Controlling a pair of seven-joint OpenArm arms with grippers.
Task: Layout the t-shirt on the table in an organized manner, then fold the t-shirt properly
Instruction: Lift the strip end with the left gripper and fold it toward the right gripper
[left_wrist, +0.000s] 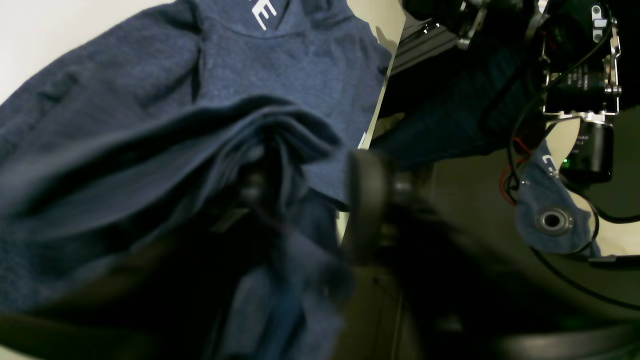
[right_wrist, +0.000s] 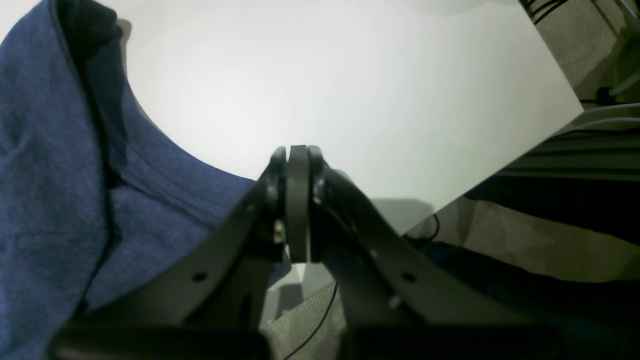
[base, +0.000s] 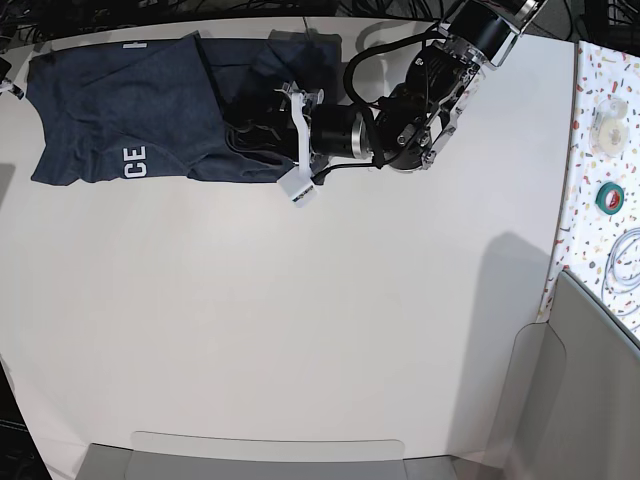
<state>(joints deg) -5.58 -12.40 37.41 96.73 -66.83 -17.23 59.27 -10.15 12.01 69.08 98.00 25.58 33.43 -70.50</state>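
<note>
Bunched navy cloth fills the left wrist view right up against the lens: folds of the t-shirt (left_wrist: 125, 150) heaped around the left gripper (left_wrist: 305, 200), whose one visible finger (left_wrist: 365, 200) stands clear of the fabric on the right while the other is lost among the dark folds. From that I would say the jaws are spread, though whether any cloth is still caught between them I cannot tell.

From above, the t-shirt (base: 130, 120) lies at the far left corner of the worktop (base: 300, 330), close to the back edge. Its left part is fairly flat, with white letters showing, but the right part is folded over and rumpled where the left gripper (base: 250, 132) reaches into it. The outline is ragged, not a neat rectangle.

The right gripper (right_wrist: 297, 200) has its jaws pressed together on nothing, hovering over bare worktop (right_wrist: 350, 90) with the shirt's edge (right_wrist: 50, 175) just beside it.

My reading is that the task is only partly along. The shirt is on the worktop and roughly spread on one side, yet one side is lumped up, so either the laying-out is unfinished or a first fold has landed untidily. Smoothing that bundle, squaring the edges and the remaining folds all look still to do.
</note>
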